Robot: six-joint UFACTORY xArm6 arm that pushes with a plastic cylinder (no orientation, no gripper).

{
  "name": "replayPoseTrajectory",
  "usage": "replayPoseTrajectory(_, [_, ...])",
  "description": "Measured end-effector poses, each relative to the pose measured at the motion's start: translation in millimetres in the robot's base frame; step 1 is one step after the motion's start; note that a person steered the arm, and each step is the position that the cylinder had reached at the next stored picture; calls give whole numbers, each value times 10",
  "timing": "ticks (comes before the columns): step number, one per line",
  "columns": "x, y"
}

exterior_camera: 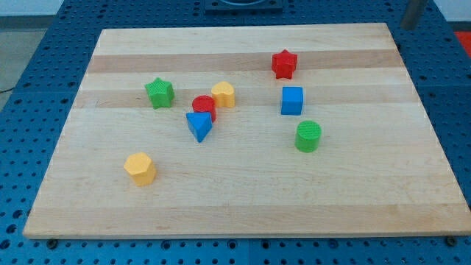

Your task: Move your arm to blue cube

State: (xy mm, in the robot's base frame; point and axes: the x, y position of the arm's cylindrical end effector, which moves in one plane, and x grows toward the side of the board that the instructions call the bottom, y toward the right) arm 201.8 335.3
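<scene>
Eight blocks lie on the board (243, 206), and my tip is nowhere in the view, so I cannot place it relative to any of them; the rig has no pincer at all, hence there is no spread or pinch to report. A dark object at the view's top right corner may belong to the arm, but I cannot tell. The blue cube (292, 101) sits right of centre, apart from its neighbours: the red star (284, 64) is above it and the green cylinder (308, 136) below and slightly right. Toward the middle, the red cylinder (204, 106) touches the blue triangle (199, 126) just below it, with the yellow heart (224, 94) just beside on its upper right. The green star (159, 93) stands further left, and the yellow hexagon (140, 168) lies alone near the view's bottom left. I judge the approach has barely begun. The next move calls for bringing the tip onto the board and next to the blue cube, probably through the open wood on its right, without nudging the red star or green cylinder.
</scene>
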Motion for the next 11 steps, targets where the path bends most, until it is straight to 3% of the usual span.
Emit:
replayPoseTrajectory(3, [228, -48])
replayPoseTrajectory(4, [519, -654])
replayPoseTrajectory(6, [160, -2236])
replayPoseTrajectory(8, [566, -2840])
replayPoseTrajectory(9, [991, -3117])
replayPoseTrajectory(11, [1974, -2957])
